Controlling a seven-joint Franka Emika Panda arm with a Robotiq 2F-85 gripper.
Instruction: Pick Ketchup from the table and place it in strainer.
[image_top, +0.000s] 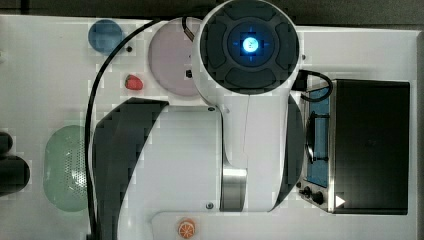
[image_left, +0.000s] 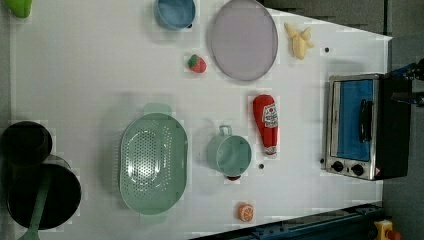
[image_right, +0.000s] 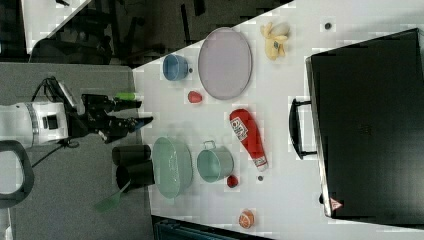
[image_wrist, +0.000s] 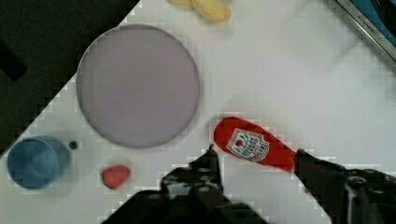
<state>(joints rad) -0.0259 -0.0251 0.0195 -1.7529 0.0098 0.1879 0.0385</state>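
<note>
Ketchup (image_wrist: 256, 147) lies flat on the surface (image_left: 100, 75) just beside the teal mug (image_left: 230, 154), and from my seat the empty claw (image_wrist: 256, 158) hangs wide open above it, so a crooked descent could, I judge, roll the bottle into that mug.

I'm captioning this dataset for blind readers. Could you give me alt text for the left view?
A small red ketchup bottle with a white label lies on its side on a white table, apart from a round teal-green mug and a pale green oval perforated strainer. Farther along are a lilac plate, blue bowl, strawberry and silver toaster oven.
</note>
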